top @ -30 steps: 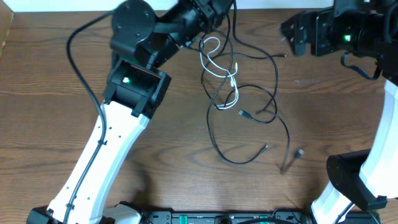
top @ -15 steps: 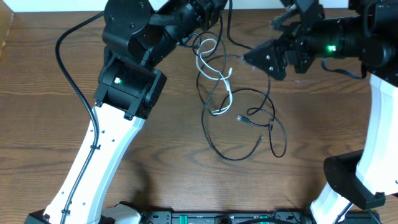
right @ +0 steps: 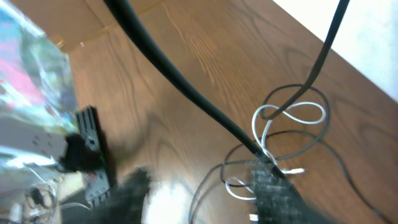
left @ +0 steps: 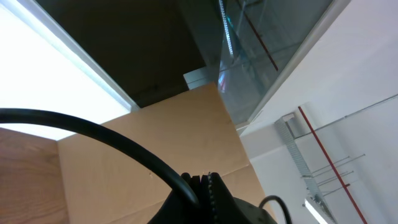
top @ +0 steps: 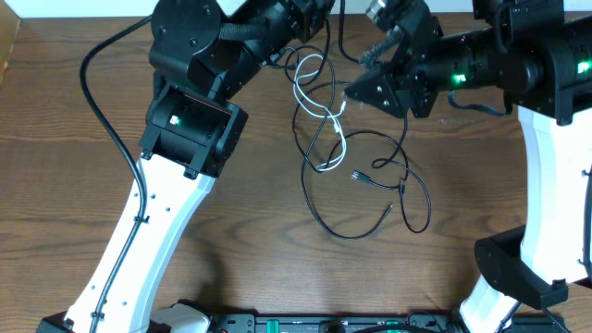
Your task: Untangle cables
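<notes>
Tangled mid-surface (top: 240, 222), between both arms: white cable (top: 341, 139) looped through two black cables (top: 305, 190). Right end effector (top: 354, 92) beside the white loops in the image; height and contact unclear, half open. Left end effector (top: 313, 13) at the far edge above the tangle, grip shut.

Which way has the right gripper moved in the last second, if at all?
Yes. Against the table, the right gripper swung left, its height above the white cable unclear.

Brown table (top: 55, 185), black cables (top: 350, 238), white cable (top: 341, 141)
</notes>
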{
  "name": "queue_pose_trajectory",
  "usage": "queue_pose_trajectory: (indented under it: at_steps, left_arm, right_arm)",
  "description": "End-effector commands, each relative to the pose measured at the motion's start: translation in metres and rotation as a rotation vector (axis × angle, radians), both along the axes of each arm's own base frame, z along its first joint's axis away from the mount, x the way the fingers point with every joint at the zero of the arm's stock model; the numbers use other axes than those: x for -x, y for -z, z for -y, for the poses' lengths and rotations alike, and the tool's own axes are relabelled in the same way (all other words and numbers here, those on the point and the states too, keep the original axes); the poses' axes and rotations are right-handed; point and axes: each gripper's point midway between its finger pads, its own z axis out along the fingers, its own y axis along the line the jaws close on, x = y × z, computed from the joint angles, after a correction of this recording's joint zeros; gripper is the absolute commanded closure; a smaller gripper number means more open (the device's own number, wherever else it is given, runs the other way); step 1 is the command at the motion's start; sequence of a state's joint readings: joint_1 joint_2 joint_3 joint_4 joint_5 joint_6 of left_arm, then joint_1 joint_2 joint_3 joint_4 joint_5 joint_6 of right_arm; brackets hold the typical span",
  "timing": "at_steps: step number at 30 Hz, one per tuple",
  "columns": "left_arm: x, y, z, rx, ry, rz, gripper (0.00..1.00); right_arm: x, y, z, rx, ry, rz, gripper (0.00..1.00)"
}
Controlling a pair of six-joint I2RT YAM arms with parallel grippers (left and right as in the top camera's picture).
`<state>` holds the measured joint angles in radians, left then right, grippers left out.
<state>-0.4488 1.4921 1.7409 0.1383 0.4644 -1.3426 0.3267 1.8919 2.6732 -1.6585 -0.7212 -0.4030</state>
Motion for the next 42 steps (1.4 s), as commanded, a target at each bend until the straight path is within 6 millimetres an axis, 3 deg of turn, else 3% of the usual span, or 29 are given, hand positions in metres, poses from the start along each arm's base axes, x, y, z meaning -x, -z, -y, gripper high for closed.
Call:
queue_pose_trajectory:
  at_steps: [1,11,15,20,26,33,39,42]
  left_arm:
    - [0.009,-0.017,-0.006,0.025,-0.004,0.035,0.93]
    - [0.009,-0.017,-0.006,0.037,0.002,0.020,0.93]
    - [0.009,-0.015,-0.005,0.052,0.015,-0.010,0.93]
    - [0.009,-0.013,-0.005,0.049,0.014,-0.017,0.93]
    - [0.008,-0.012,-0.005,0.047,0.014,-0.021,0.92]
    - [0.006,-0.006,-0.004,0.036,0.012,-0.045,0.93]
    - [-0.004,0.009,-0.012,-0.046,-0.041,-0.041,0.92]
    - [-0.018,0.033,-0.023,-0.128,-0.091,-0.097,0.92]
  right_arm:
    - [0.000,0.004,-0.005,-0.004,-0.023,-0.010,0.62]
    - [-0.009,-0.004,-0.009,-0.026,-0.027,0.046,0.55]
    - [-0.015,-0.008,-0.013,-0.044,-0.035,0.076,0.38]
    - [-0.013,-0.010,-0.021,-0.087,-0.093,0.073,0.37]
    - [-0.014,-0.005,-0.032,-0.090,-0.120,0.065,0.46]
    - [-0.016,-0.003,-0.032,-0.083,-0.113,0.060,0.99]
    - [-0.035,0.007,-0.017,-0.024,0.098,-0.026,0.99]
    - [-0.038,0.005,-0.009,-0.028,0.158,-0.054,0.99]
